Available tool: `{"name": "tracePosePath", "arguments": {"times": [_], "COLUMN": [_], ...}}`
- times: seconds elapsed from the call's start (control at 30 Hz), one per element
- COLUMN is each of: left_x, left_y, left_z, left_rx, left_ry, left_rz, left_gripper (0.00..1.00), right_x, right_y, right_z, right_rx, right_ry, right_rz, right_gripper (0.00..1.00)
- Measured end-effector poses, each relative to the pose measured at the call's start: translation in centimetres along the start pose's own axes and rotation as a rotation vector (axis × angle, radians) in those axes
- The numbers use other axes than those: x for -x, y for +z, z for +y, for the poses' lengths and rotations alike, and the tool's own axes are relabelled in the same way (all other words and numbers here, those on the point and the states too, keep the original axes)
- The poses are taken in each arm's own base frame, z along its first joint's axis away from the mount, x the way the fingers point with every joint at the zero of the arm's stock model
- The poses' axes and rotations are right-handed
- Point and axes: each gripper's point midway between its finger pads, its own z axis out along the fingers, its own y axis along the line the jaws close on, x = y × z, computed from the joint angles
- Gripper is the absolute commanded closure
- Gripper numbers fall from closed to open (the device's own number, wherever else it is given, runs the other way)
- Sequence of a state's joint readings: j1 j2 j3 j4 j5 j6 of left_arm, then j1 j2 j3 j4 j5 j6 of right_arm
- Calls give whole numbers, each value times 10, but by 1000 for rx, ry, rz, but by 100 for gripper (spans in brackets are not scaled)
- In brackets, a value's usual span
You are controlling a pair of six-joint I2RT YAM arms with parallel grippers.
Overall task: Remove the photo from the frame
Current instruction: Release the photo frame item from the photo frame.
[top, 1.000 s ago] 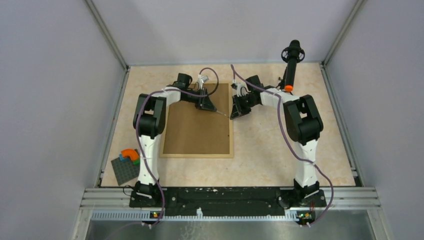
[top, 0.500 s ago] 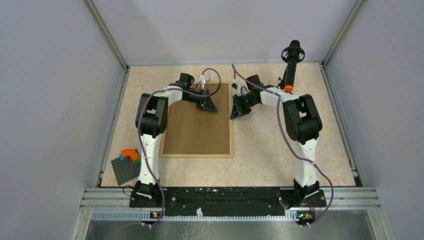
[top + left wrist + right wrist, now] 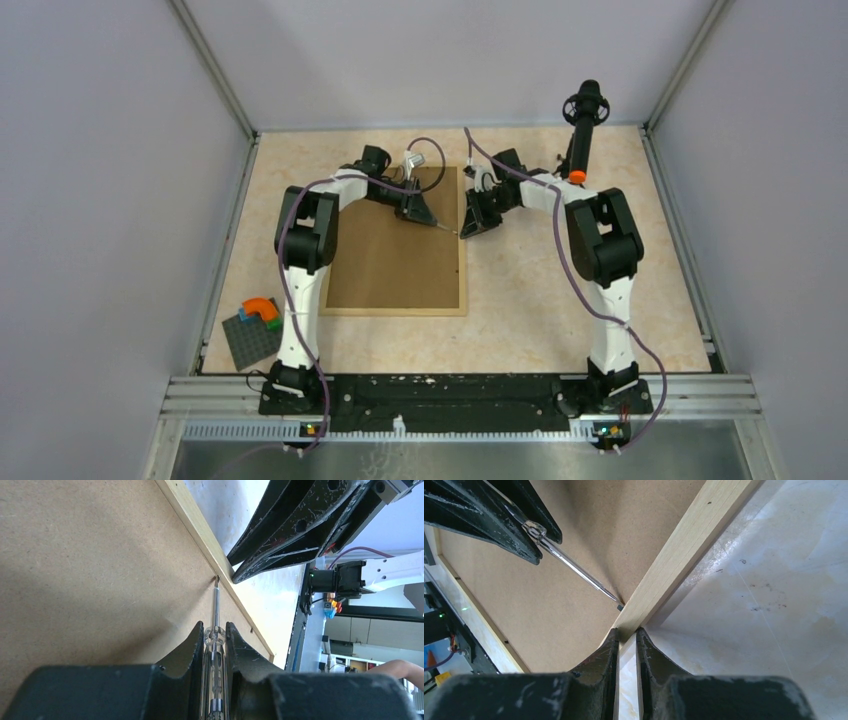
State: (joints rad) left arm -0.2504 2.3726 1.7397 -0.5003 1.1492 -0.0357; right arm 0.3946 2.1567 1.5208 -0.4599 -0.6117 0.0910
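The frame [image 3: 462,262] lies face down, its brown fibreboard back [image 3: 392,262] up. The photo is hidden beneath it. My left gripper [image 3: 424,214] is shut on a clear-handled screwdriver [image 3: 215,605]. The screwdriver's tip touches a small metal tab [image 3: 620,607] at the inner edge of the right rail [image 3: 199,529]. My right gripper [image 3: 626,632] is shut with only a thin slit between the fingers. Its tips rest against the rail's outer side [image 3: 684,545], just across from the screwdriver [image 3: 574,567]. It shows in the top view too [image 3: 468,228].
A dark grey studded baseplate [image 3: 250,342] with coloured bricks [image 3: 262,311] sits at the near left. A black stand with an orange collar [image 3: 582,125] rises at the far right. Enclosure walls border the table on three sides.
My left arm's wrist has shifted slightly right and back; the screwdriver tip stays at the tab. The right arm has not moved.
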Motion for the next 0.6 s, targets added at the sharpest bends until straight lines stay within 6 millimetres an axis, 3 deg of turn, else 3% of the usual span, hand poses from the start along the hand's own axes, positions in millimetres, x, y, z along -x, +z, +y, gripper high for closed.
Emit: {"name": "tracePosePath", "arguments": {"times": [0.23, 0.43, 0.6], "left_x": [-10, -44, -56], "left_y": [0, 5, 8], "left_z": [0, -1, -6], "left_rx": [-19, -83, -128], "left_ry": [-11, -169, -271], "left_rz": [16, 82, 109], "left_gripper": [100, 100, 100], "right_x": [0, -1, -1], "right_y": [0, 1, 1], "right_z": [-1, -2, -2], "right_rx": [-14, -28, -31], "right_ry": [27, 47, 54], "right_rz": [10, 14, 17], "right_gripper": [91, 91, 86]}}
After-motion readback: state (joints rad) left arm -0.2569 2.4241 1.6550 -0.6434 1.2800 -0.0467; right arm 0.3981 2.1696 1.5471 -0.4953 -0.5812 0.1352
